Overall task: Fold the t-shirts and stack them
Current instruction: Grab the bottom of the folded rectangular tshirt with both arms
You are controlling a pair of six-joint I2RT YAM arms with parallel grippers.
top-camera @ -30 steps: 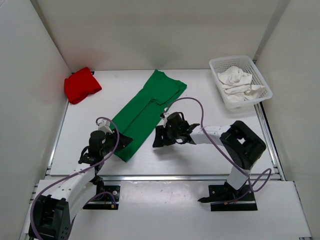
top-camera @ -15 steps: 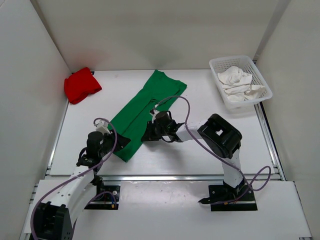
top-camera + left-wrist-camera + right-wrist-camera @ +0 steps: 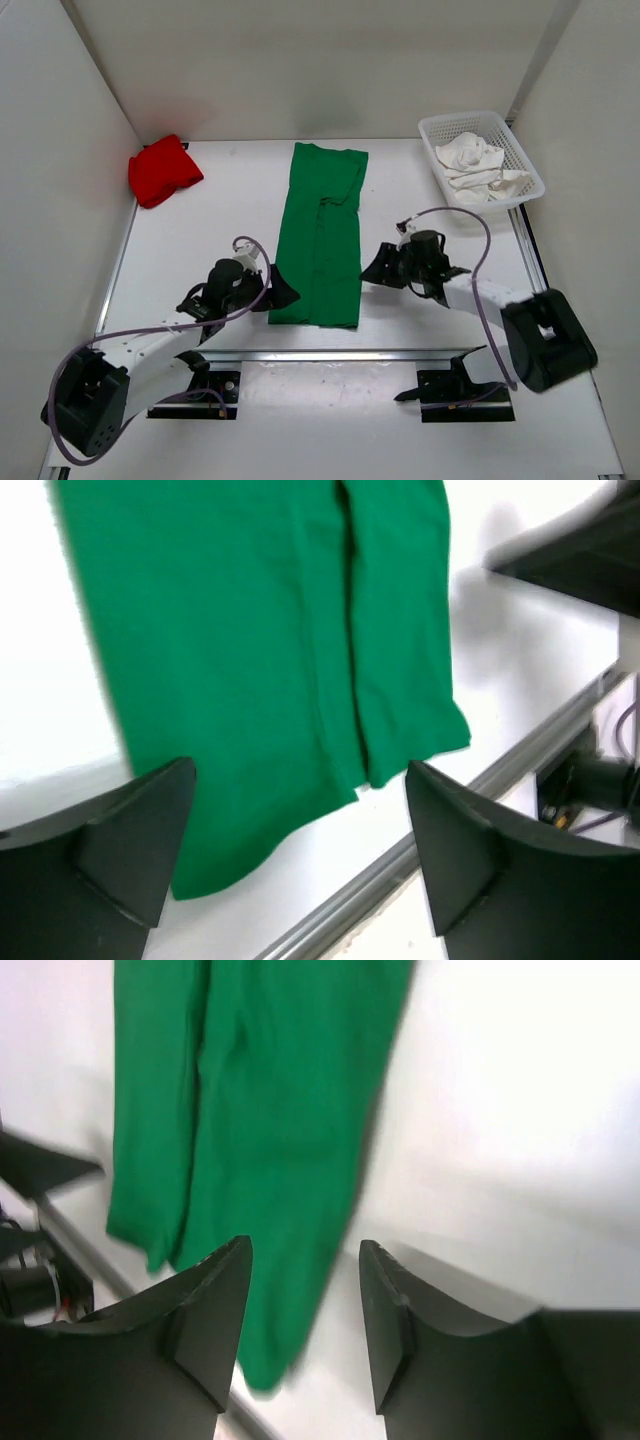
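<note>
1. The green t-shirt (image 3: 322,240) lies flat down the middle of the desk (image 3: 200,230). It is a long narrow strip of soft matte cloth, its sides folded inward so two flaps meet along a line down the centre
2. Its far end is uneven and loosely folded. Its near hem stops just short of the metal rail (image 3: 330,352) at the desk's front edge, and the left wrist view shows that hem uneven, with one layer ending lower than the other
3. The left fingers (image 3: 283,294) sit at the strip's near left corner, spread wide apart. In their own camera the two dark pads (image 3: 120,850) frame green cloth below with nothing clamped, and I cannot tell whether they touch the cloth
4. The right fingers (image 3: 376,268) hang just beside the strip's right edge, parted and holding nothing. In the right wrist view the cloth's edge runs under the gap, blurred
5. The red t-shirt (image 3: 163,170) is a bunched, rounded lump in the far left corner by the wall (image 3: 60,200), well apart from the green one
6. The white t-shirt (image 3: 478,165) lies crumpled inside the white plastic mesh basket (image 3: 466,117) at the far right
7. Bare white desk runs along both long edges of the strip, wider on the left side
</note>
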